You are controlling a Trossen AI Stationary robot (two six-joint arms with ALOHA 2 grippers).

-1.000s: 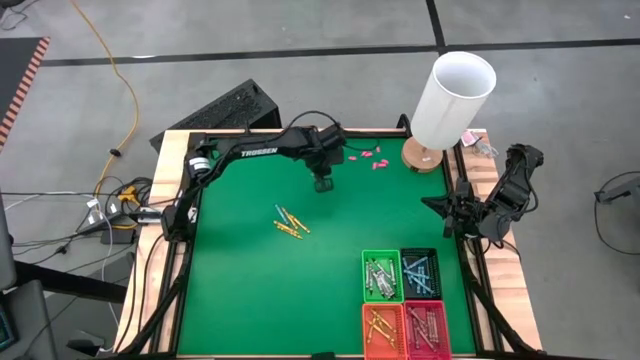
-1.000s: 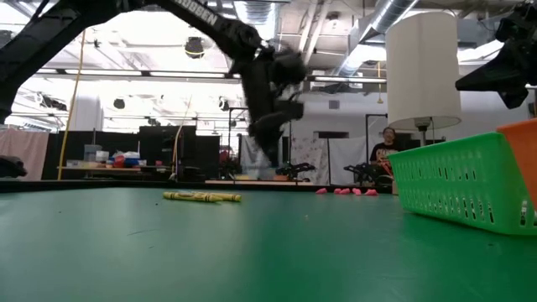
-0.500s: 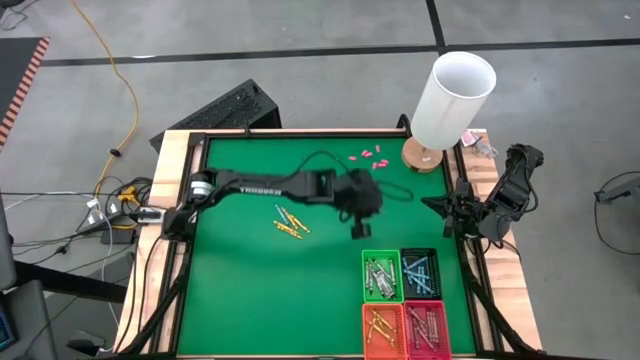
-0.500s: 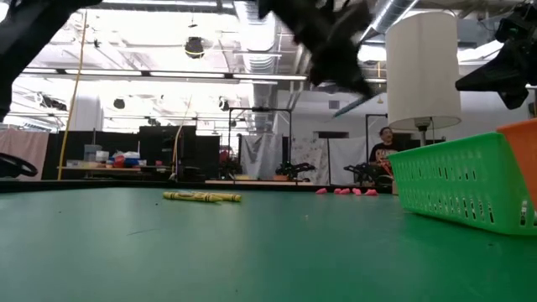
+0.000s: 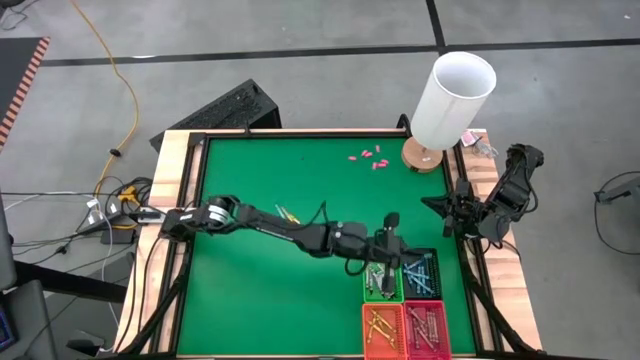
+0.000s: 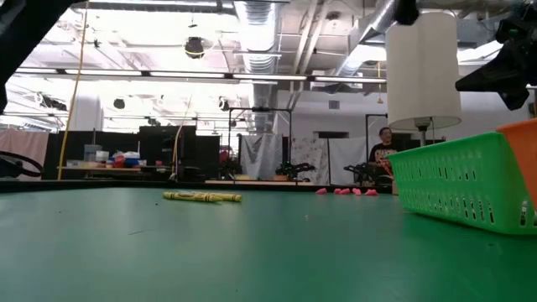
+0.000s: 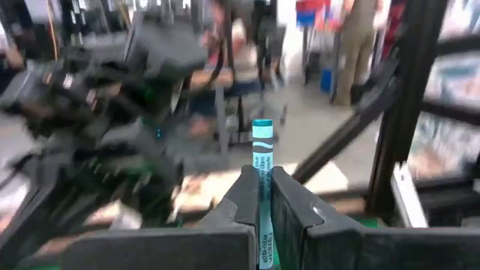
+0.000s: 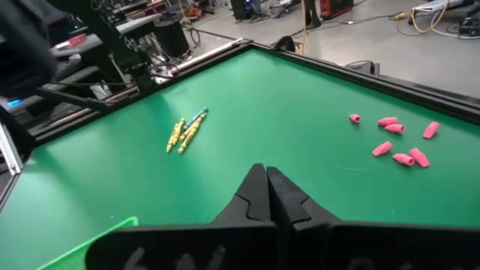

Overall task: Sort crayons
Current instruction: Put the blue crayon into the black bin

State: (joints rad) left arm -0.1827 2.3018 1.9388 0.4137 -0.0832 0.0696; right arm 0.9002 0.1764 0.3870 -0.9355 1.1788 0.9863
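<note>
Holding a blue crayon [image 7: 262, 202] tight between our left fingers [image 7: 244, 196], we reach over the little baskets at the near right part of the counter [image 5: 250, 290]. We think the step now is to drop this crayon where it belongs. The blue ones lie in the black basket [image 5: 420, 272], right beside the green basket [image 5: 381, 276], which holds the grey ones. In the view from above our left hand looks to hang about where those two baskets meet, so we should slide a bit more toward the black one before we let go. We should also come low, so the crayon does not bounce out or fall next door. Then we open slowly.

Our left arm [image 5: 270, 222] stretches long and low across the counter, from the left edge all the way to the baskets. The crayon sticks up past the tips of the fingers.

Our right arm [image 5: 495, 205] waits folded at the right edge of the counter, near the lamp [image 5: 450, 100]. Its fingers [image 8: 266, 199] are pressed together with nothing in them.

More crayons [image 8: 186, 129] lie loose in the middle of the counter, yellow ones with one blue one, so we are not done. The orange basket [image 5: 383, 328] and the red basket [image 5: 427, 328] already hold sticks. Some pink bits [image 5: 368, 157] sit far away by the lamp.
</note>
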